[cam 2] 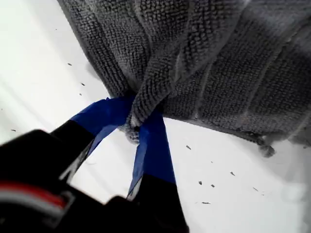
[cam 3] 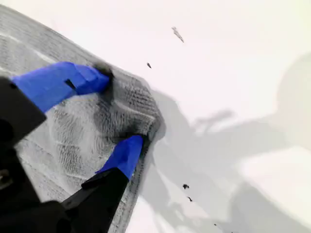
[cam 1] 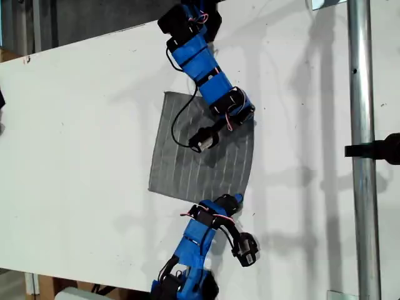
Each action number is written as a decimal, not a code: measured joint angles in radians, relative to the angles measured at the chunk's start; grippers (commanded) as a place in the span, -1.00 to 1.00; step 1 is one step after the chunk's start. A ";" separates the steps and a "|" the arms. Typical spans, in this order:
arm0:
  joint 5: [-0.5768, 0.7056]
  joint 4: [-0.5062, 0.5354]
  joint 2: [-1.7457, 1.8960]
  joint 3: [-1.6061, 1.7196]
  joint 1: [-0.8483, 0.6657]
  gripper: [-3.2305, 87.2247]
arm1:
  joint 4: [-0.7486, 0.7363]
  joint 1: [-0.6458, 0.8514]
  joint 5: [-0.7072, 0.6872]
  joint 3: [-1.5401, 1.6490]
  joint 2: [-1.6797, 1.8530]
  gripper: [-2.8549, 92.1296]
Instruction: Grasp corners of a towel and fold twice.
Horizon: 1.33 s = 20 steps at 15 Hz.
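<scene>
The grey striped towel [cam 1: 181, 162] lies mostly flat on the white table [cam 1: 75, 156]. My first gripper [cam 1: 232, 201], on the arm entering from the exterior view's top, is at the towel's upper right corner in that view. In the first wrist view this gripper [cam 2: 133, 121] is shut on that corner [cam 2: 146, 97], and the towel [cam 2: 218, 73] rises off the table there. My second gripper [cam 1: 244, 115], on the arm from the exterior view's bottom, reaches to the towel's lower right corner. This gripper [cam 3: 114, 111] stands open, with its blue fingertips [cam 3: 124, 153] straddling the slightly bunched corner [cam 3: 146, 116].
A vertical metal pole [cam 1: 359, 150] with a black clamp [cam 1: 381, 149] runs along the exterior view's right. The table's edge slants across that view's upper left. Dark specks [cam 3: 185, 186] dot the table past the towel.
</scene>
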 measured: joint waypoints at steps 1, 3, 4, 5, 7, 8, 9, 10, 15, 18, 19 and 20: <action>-0.015 -0.009 0.006 0.014 0.000 -0.99 | 0.002 0.000 0.003 0.000 0.005 -0.94; -0.023 -0.008 0.046 0.021 -0.003 -0.99 | 0.005 0.011 0.003 0.000 0.011 -0.94; -0.018 0.008 0.074 0.011 0.012 -0.99 | 0.008 0.003 0.003 0.002 0.015 -0.94; -0.020 0.038 0.104 -0.017 0.038 -0.99 | 0.023 -0.009 0.003 0.002 0.025 -0.94; -0.021 0.107 0.133 -0.112 0.114 -0.99 | 0.061 -0.057 -0.008 -0.037 0.051 -0.94; -0.029 0.126 0.133 -0.160 0.155 -0.99 | 0.081 -0.095 -0.031 -0.092 0.051 -0.94; -0.040 0.133 0.135 -0.202 0.192 -0.99 | 0.097 -0.137 -0.055 -0.161 0.051 -0.94; -0.034 0.138 0.141 -0.224 0.221 -0.99 | 0.107 -0.160 -0.067 -0.195 0.061 -0.94; 0.060 0.176 0.371 -0.092 -0.043 -0.99 | 0.273 0.109 -0.120 -0.011 0.360 -0.94; 0.181 0.160 0.407 0.011 -0.374 -0.99 | 0.262 0.426 -0.265 0.238 0.549 -0.94; 0.215 0.143 0.405 0.018 -0.451 -0.99 | 0.244 0.538 -0.339 0.288 0.574 -0.94; 0.252 0.126 0.407 0.018 -0.517 -0.99 | 0.225 0.647 -0.396 0.313 0.592 -0.94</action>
